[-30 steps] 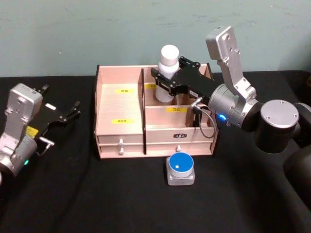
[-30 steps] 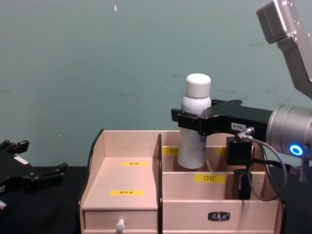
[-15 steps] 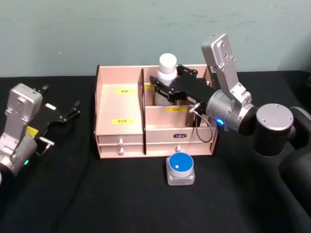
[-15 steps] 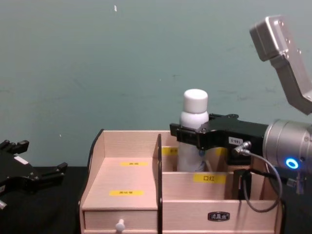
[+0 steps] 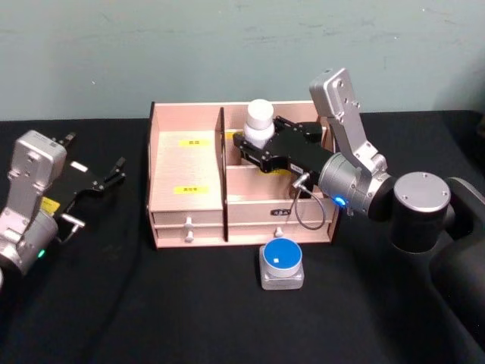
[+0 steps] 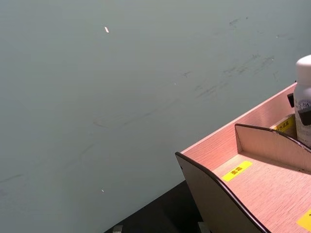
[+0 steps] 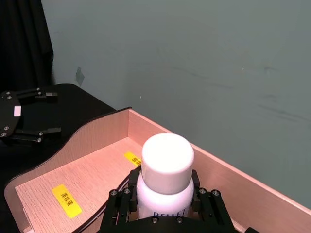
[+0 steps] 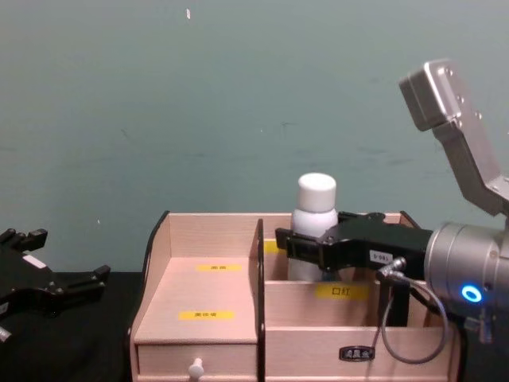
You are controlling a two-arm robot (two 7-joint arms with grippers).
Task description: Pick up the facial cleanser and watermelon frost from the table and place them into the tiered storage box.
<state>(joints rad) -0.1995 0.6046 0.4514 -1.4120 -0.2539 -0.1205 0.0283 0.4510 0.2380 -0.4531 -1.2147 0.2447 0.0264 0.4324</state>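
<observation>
While the right gripper (image 5: 255,144) reaches across the tiered storage box (image 5: 186,163) from the right, its black jaws are closed on the facial cleanser (image 5: 260,117), one on each side of the white body just below the rounded cap. The bottle stands upright in the rear compartment to the right of the tall central divider, at that compartment's left end. Its cap and shoulder rise above the back wall, and its lower part is sunk behind the front partition with the yellow label (whether its base touches the compartment floor cannot be told). The right wrist view looks down on the cap (image 7: 166,160), with the jaws hugging the bottle beneath it and a trace of blue print on the body.

On the black worktop (image 5: 151,303), the watermelon frost (image 5: 281,262) sits with its blue lid up, just in front of the box's lower right drawer and apart from both arms.

Off to the left of the box, well apart from it, the left gripper (image 5: 95,158) hangs over the worktop with its jaws spread and nothing between them.
</observation>
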